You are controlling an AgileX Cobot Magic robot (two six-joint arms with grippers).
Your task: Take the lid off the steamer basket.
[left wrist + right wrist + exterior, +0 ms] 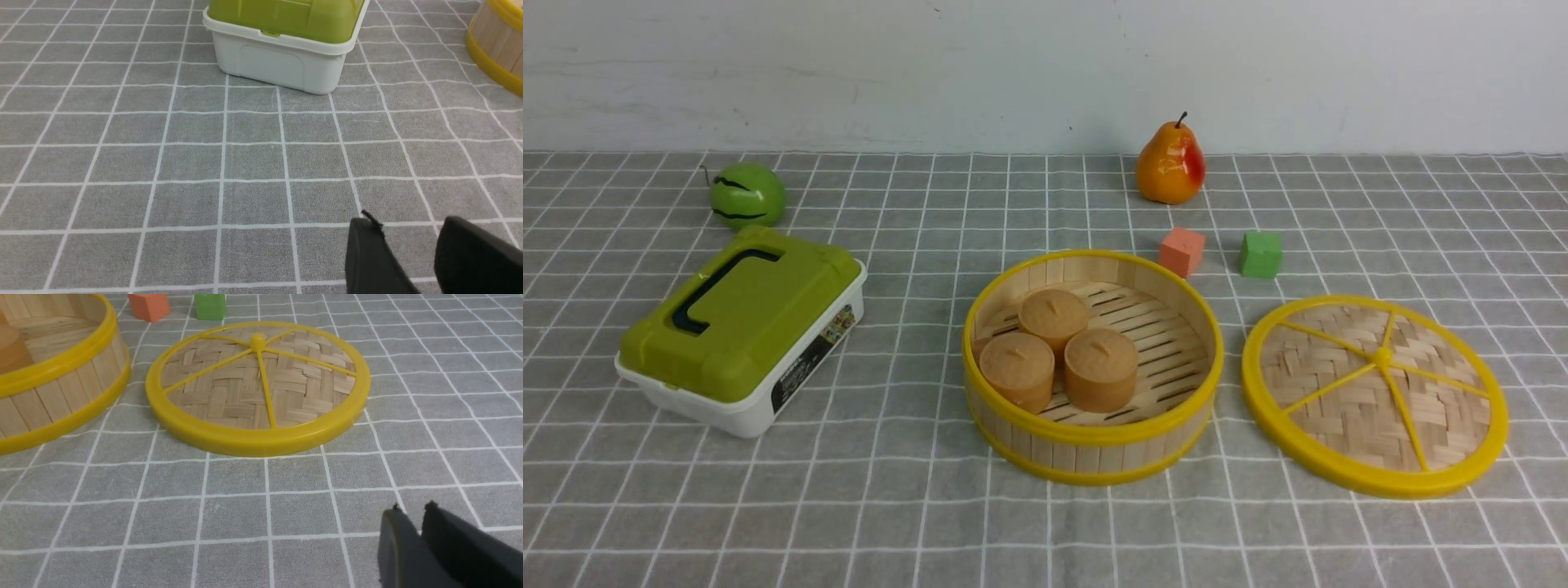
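The steamer basket stands uncovered at the table's centre, with three tan buns inside. The lid lies flat on the cloth just right of the basket, apart from it. Neither arm shows in the front view. In the right wrist view my right gripper is empty, its jaws nearly together, low over the cloth on the near side of the lid and the basket. In the left wrist view my left gripper is empty with a gap between its jaws, over bare cloth; the basket's edge shows.
A white box with an olive-green lid sits left of the basket, also in the left wrist view. A green watermelon and a pear stand at the back. An orange cube and a green cube lie behind the basket and lid.
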